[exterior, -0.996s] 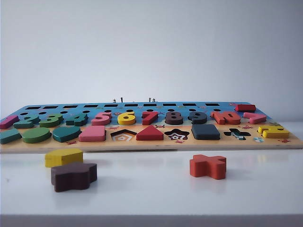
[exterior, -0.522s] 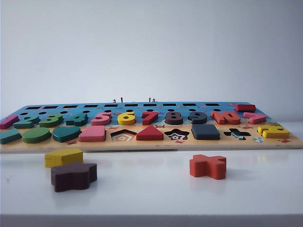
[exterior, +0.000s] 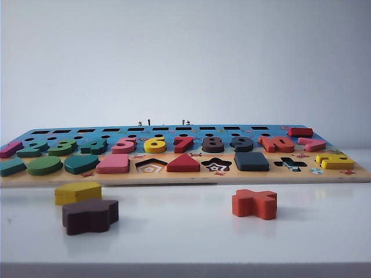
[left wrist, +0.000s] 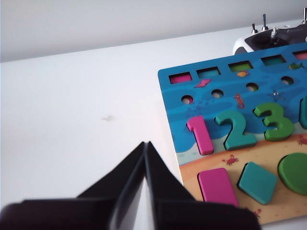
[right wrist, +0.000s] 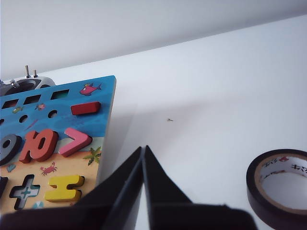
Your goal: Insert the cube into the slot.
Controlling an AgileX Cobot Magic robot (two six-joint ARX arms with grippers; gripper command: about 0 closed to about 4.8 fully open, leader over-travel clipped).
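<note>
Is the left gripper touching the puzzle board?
Apart. In the left wrist view the left gripper, fingers shut, sits over bare white table, with a clear strip of table between it and the board edge.

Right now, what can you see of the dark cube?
The cube is a flat, near-black navy square block with rounded corners, matte and wooden-looking. It lies level in its square slot in the puzzle board's front row, between the star recess and the cross recess. Only the exterior view shows it whole; no claw touches it.

Bright, even, diffuse light; soft faint shadows on the white table (exterior: 185,231); slight haze, no glare.
</note>
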